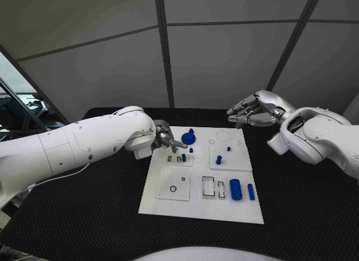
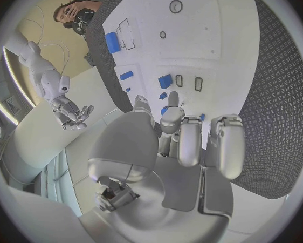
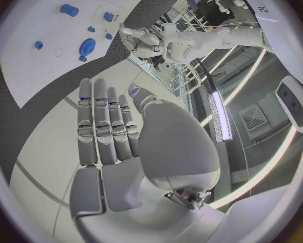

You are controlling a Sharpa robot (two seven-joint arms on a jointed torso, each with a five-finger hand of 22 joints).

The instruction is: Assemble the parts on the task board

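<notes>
The white task board (image 1: pixel 197 204) lies mid-table. Near its far edge stands a round blue gear-like part (image 1: pixel 189 136). Small blue pegs (image 1: pixel 218 160) (image 1: pixel 183 157) stand lower down. A thick blue cylinder (image 1: pixel 236 188) and a thin one (image 1: pixel 251 191) lie near the right edge. My left hand (image 1: pixel 167 138) hovers at the board's far left corner, fingers curled beside the gear (image 2: pixel 166 110), holding nothing; I cannot tell if they touch it. My right hand (image 1: pixel 254 112) is raised beyond the board's far right corner, fingers straight, nothing in it (image 3: pixel 108 127).
Black mat (image 1: pixel 85 217) covers the table around the board. Empty rectangular slots (image 1: pixel 209 186) and round holes (image 1: pixel 173 188) mark the board's near half. Grey wall panels stand behind the table's far edge.
</notes>
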